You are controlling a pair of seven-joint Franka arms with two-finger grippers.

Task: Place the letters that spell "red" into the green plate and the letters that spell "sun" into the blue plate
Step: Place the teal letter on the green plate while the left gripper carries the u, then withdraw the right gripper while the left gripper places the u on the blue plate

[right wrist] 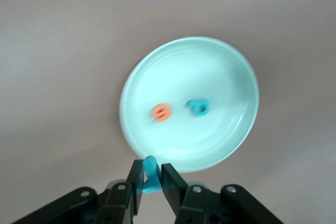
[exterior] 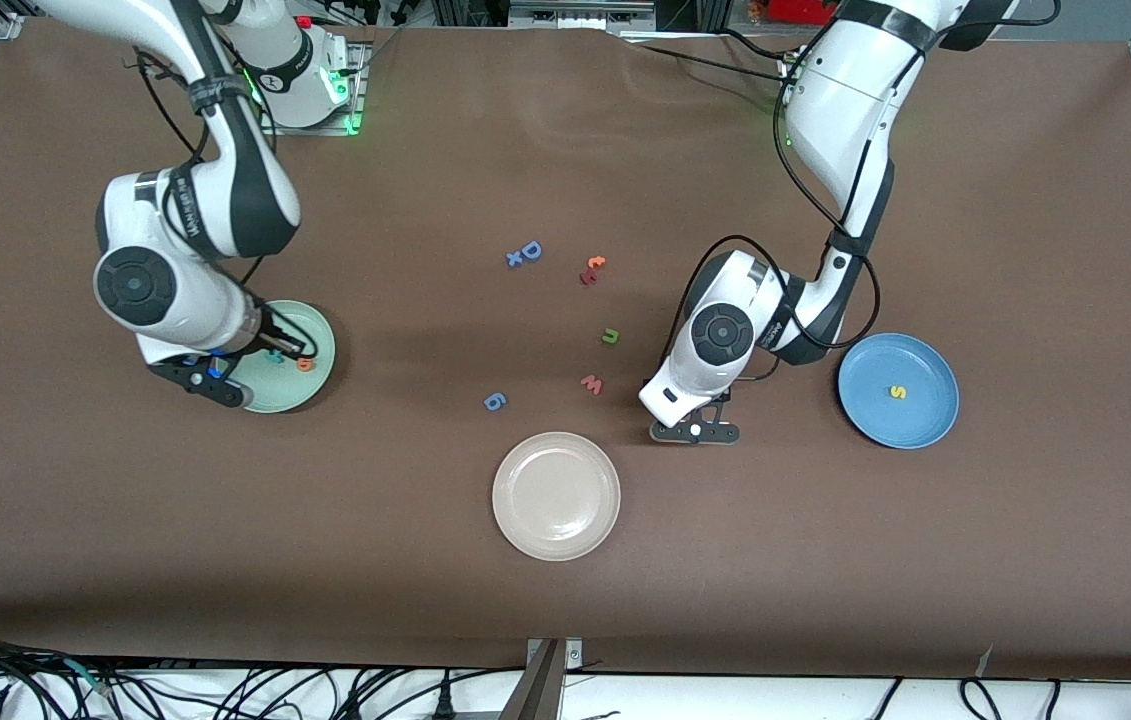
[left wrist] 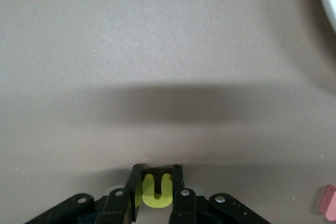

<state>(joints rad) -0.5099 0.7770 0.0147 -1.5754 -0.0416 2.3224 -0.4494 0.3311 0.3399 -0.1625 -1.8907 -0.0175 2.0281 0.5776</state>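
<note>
The green plate [exterior: 320,330] lies toward the right arm's end of the table, with an orange "e" [exterior: 305,364] and a teal letter [exterior: 275,353] in it. Both also show in the right wrist view: the "e" [right wrist: 161,112] and the teal letter [right wrist: 198,107] on the plate [right wrist: 210,72]. My right gripper [exterior: 215,372] hangs over the plate's edge, shut on another teal letter [right wrist: 152,179]. The blue plate [exterior: 935,420] holds a yellow "s" [exterior: 897,392]. My left gripper [exterior: 695,430] is low at the table beside it, shut on a yellow "u" [left wrist: 157,190]. A green "u" [exterior: 610,336] lies mid-table.
A beige plate [exterior: 556,495] sits nearest the front camera, close to the left gripper. A pink "w" [exterior: 592,384], a blue "6" piece [exterior: 494,402], a blue "D" [exterior: 531,250] and small red pieces [exterior: 592,268] lie scattered mid-table.
</note>
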